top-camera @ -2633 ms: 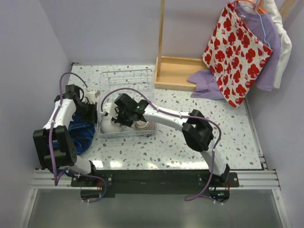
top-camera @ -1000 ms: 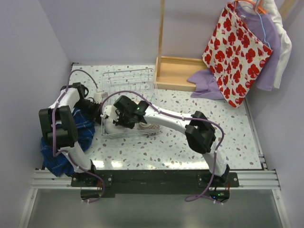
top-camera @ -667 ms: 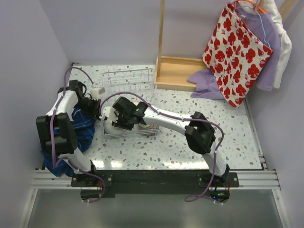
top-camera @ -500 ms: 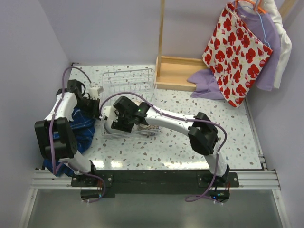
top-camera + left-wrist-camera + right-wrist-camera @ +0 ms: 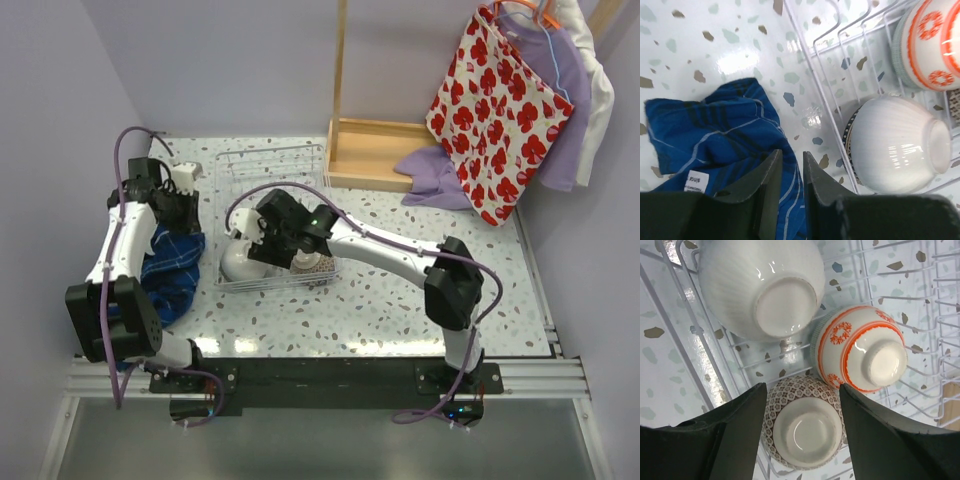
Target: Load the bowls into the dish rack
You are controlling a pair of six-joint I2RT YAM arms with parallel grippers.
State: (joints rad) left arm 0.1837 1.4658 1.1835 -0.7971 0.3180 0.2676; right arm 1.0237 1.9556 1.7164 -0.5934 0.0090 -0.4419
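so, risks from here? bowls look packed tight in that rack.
Jaws of the right arm stand part open above the net-patterned bowl; coming down crooked could knock it or the orange-patterned bowl beside it.
The white bowl sits right by the dish rack side wall; a nudge might shift it.
Jaws of the left arm hang over the blue cloth and could snag it.

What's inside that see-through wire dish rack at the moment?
The see-through dish rack holds at least three upturned bowls: a white ribbed bowl, a white bowl with orange patterns and a brown net-patterned bowl. Whether anything nests under them is hidden.
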